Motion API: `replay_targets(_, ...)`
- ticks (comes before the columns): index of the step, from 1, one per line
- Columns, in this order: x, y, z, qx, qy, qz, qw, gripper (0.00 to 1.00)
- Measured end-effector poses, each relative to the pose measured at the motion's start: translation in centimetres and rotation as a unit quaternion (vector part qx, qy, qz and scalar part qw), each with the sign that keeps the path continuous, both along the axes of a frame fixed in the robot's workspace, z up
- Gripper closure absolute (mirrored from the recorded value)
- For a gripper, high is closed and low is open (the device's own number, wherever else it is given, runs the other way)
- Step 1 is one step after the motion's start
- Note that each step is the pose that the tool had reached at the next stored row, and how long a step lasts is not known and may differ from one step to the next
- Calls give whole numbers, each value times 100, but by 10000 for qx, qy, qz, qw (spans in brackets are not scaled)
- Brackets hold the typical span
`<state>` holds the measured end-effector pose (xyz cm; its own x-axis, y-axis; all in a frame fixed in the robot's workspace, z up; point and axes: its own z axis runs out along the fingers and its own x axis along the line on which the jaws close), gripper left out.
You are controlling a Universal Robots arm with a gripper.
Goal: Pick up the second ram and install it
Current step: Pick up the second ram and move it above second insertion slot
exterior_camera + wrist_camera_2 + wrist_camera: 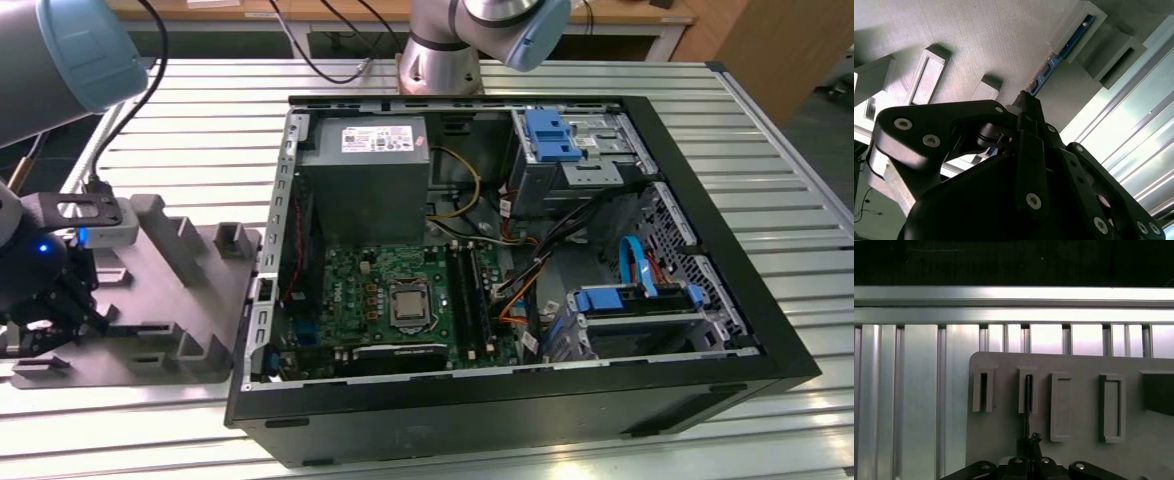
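Grey moulded plastic makes up the holder tray (187, 300), which lies on the slatted aluminium table (200, 110) at the exterior view's left, just beside the open computer case (534, 425); a green motherboard (354, 285) lies flat inside that case, well apart from the tray. In the exterior view the gripper (51, 318) hangs low over the tray's near left part; in the second wrist view the second ram (1061, 50) stands on edge in a narrow slot of the tray, its dark blue-green board running away from the black fingers (1029, 107); those fingers are drawn together on the stick's nearer end, clamped on it as far as the views show. In the first wrist view the second ram (1027, 390) appears edge-on as a thin dark line in one slot, straight ahead of the gripper (1027, 444); the table's bright slats lie beyond the tray's far edge.
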<state>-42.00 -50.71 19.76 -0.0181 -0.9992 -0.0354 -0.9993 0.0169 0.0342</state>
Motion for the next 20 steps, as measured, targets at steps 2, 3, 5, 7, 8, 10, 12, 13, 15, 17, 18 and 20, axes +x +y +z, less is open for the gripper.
replay_targets(2,0,1,0,2,-3,25,10000,88)
replay_targets(3,0,3,1,2,-4,35,10000,88)
replay_targets(5,0,9,1,2,-5,59,10000,88)
replay_targets(7,0,16,0,2,-7,84,10000,88)
replay_targets(8,0,17,0,2,-7,89,10000,88)
replay_targets(10,0,20,0,6,-7,91,10000,88)
replay_targets(12,0,32,1,10,-7,90,10000,88)
replay_targets(13,0,41,0,11,-7,90,10000,88)
replay_targets(15,0,47,0,12,-7,91,10000,88)
replay_targets(17,0,50,0,12,-7,91,10000,88)
replay_targets(18,0,50,0,12,-7,91,10000,88)
replay_targets(20,0,51,2,12,-7,90,10000,88)
